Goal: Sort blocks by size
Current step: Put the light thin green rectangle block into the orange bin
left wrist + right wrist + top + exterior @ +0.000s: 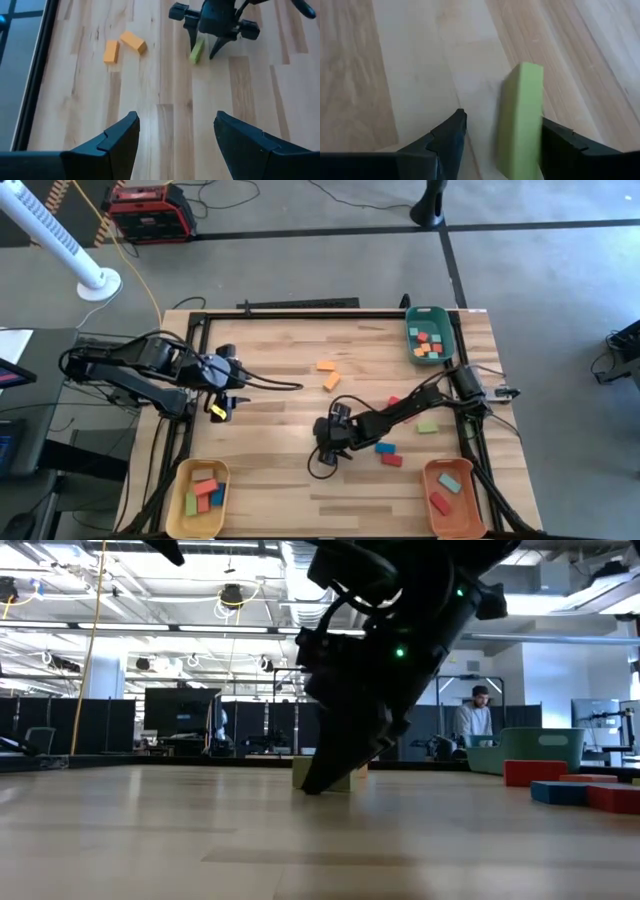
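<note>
High view: the right gripper (330,442) is seen low over mid-table; the green block there is hidden beneath it. Two orange blocks (328,373) lie apart, toward the far side.

Low view: much of the green block (345,780) shows behind the gripper.

Left wrist view: the left gripper (175,132) is held open, empty — green block (197,50) seen between the other arm's fingers.

Right wrist view: a pale green bar (520,120), cut off at the frame edge, lies between open jaws, close against one finger (562,145); a grip cannot be confirmed.
</note>
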You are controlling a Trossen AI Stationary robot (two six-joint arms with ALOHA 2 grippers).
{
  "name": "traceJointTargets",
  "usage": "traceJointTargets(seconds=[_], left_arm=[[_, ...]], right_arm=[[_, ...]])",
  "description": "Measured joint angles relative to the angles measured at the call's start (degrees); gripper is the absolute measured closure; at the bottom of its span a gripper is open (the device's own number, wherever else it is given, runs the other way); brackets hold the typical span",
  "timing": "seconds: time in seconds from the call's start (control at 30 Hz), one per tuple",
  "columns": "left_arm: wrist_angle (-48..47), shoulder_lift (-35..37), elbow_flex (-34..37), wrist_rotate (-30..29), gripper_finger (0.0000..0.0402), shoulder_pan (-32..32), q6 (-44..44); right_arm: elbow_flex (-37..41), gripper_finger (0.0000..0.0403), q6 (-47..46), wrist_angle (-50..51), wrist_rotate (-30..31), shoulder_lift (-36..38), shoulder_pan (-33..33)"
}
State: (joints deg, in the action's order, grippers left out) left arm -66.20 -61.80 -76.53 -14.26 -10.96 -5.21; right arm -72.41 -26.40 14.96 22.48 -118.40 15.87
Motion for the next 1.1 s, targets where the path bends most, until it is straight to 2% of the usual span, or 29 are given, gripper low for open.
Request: traceJointTargets(seconds=[0.2,0.5,0.87,1.1], left_arm=[[0.11,-0.96,0.0,0.0,0.0156,0.0,0.41],[0.09,-1.23,0.0,0.0,0.0156,0.0,0.44],[0.11,-1.21,-0.02,0.0,0.0156,0.0,0.46],[0.12,-1.2,-0.02,-0.02,0.0156,0.01,0.46]], right_arm=[[0.05,0.0193,-0.66,-0.06,0.25,0.21,1.26],[0.1,0.0319,-0.08,-0.37,0.39,0.28,1.75],[0.21,0.0319,0.24,0.6,0.44,1.12,2.21],[0.29,0.0319,-4.98,10.38,3.5,4.76,5.29]])
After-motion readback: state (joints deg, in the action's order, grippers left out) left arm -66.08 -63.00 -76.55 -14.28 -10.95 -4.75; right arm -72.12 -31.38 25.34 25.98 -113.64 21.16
